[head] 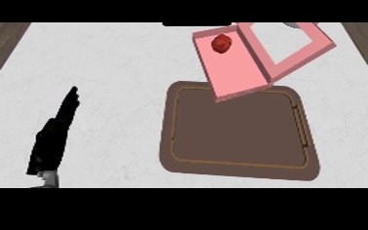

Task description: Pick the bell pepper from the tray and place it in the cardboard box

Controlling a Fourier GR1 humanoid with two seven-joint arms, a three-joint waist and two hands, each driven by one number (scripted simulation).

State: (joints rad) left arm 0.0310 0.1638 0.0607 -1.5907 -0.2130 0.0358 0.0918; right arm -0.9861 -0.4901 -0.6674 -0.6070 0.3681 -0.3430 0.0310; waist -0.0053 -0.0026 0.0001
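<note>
A red bell pepper (221, 44) lies inside the pink open box (233, 73), near its far left corner. The box's lid (287, 48) is folded back to the right. The brown tray (241, 131) sits in front of the box with nothing on it, and the box's near end overlaps the tray's far edge. My left hand (54, 136) is at the lower left, well away from both tray and box. Its fingers are straight, point up the counter and hold nothing. My right hand shows nowhere in the head view.
The white marbled counter (108, 78) stretches left of the tray and box. A small grey sliver (292, 25) shows at the top edge beside the lid. Dark wood strips run along the counter's far left and right corners.
</note>
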